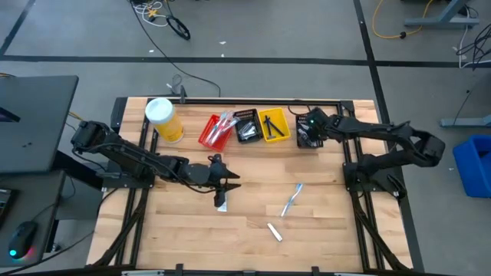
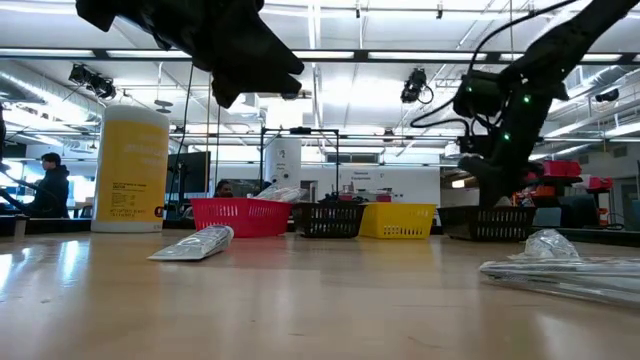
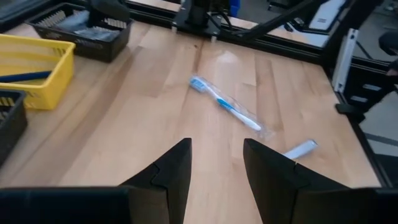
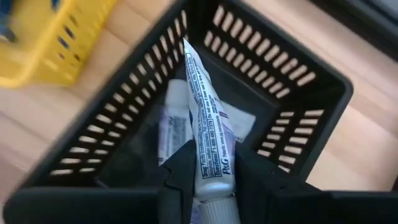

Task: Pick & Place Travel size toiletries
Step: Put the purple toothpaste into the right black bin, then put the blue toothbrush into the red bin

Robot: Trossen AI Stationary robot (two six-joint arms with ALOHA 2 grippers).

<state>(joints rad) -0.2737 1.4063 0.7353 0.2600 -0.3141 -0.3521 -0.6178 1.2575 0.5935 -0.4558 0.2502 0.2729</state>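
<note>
Gripped between your right gripper's [image 4: 211,171] fingers, a white toothpaste tube [image 4: 204,112] hangs over the black bin [image 1: 308,136] at two o'clock on the table [image 1: 322,222]. Release is next. Your left gripper [image 3: 214,165], fingers open, faces the wrapped toothbrush [image 3: 225,104] mid-table.

glossy wood table [image 1: 322,222], seemingly plastic slotted bins [image 1: 274,126]

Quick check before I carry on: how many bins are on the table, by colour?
red bin: 1
yellow bin: 1
black bins: 2
Total: 4
</note>
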